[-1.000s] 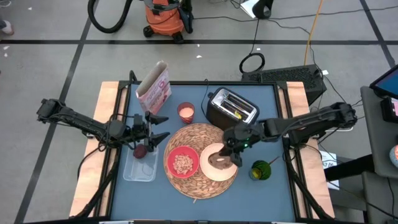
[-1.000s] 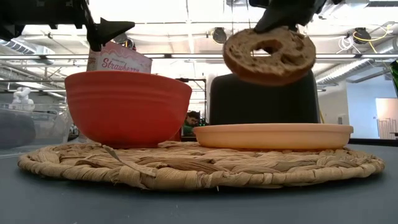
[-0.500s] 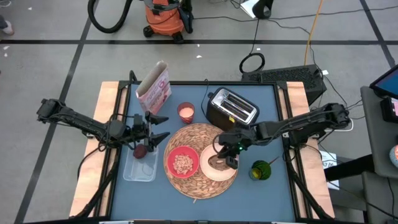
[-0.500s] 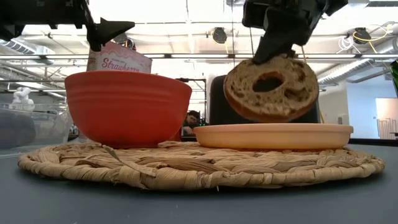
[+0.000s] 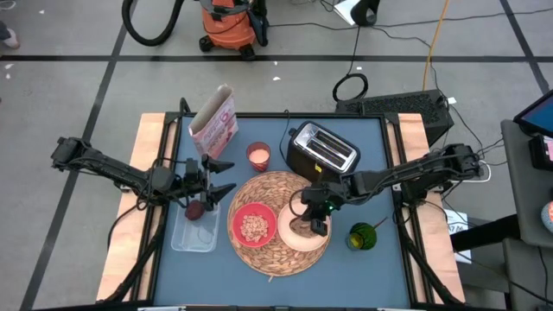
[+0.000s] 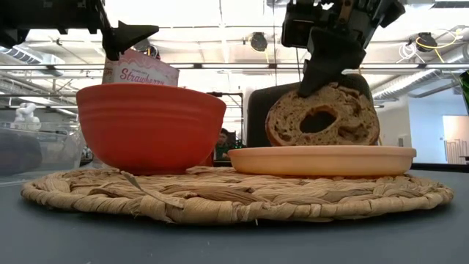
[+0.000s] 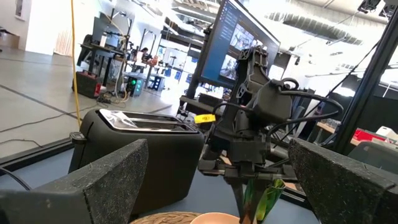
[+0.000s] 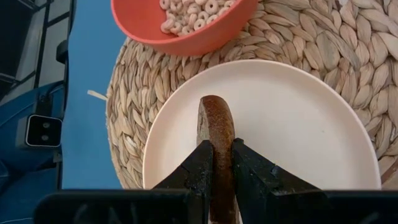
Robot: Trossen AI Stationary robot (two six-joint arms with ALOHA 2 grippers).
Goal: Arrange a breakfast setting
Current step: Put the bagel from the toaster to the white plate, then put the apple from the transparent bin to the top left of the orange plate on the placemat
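A large woven straw mat carries a red bowl of cereal rings and a cream plate. Over the plate my right gripper is shut on a browned round toast with a hole through its middle. The toast's lower edge sits behind the plate's rim in the low view, so I cannot tell whether it touches the plate. My left gripper waits open at the mat's left, above a dark red fruit that lies in a clear tub. My right gripper pinches the toast's upper rim between its two fingers, one on each flat face. The fingers slant down from the table's right. The toast stands on edge below them, nearly upright, with its lower edge down inside the plate's rim.
A black toaster stands just behind the mat, with a pink cup and a strawberry carton to its left. A green item sits right of the plate.
My right gripper has come down toward the plate and a little toward the table's left, still shut on the toast. The toast hung tilted well above the plate; now it stands nearly upright, with its lower edge down behind the rim.
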